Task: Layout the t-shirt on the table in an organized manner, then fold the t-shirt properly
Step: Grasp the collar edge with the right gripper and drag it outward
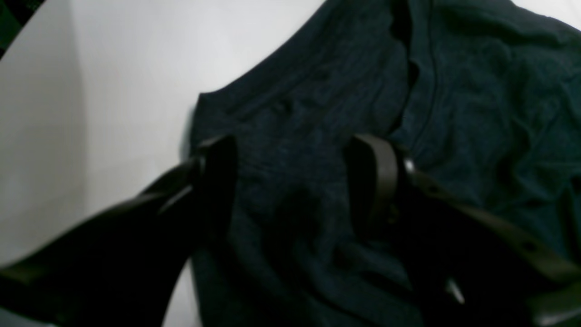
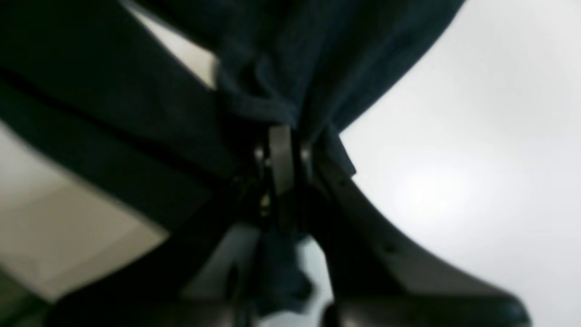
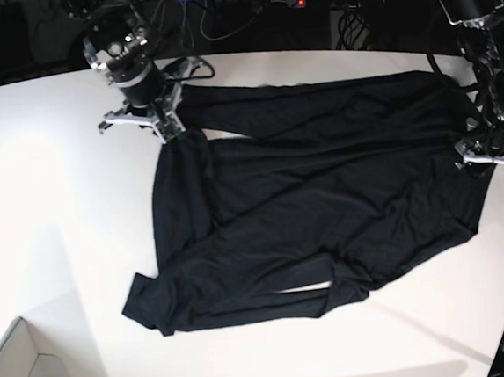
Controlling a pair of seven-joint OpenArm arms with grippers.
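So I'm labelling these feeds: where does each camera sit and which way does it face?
Left wrist: on the left arm, looking down past the open left gripper onto the t-shirt.
Right wrist: on the right arm, looking along the right gripper, shut on shirt fabric.
Base: high, looking down at the table and both arms.
All share the t-shirt.

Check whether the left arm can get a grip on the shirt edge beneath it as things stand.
Probably yes. The left gripper is open with its fingers straddling the t-shirt, and nothing lies between them and the cloth. The right gripper is shut on the far corner and out of its way.
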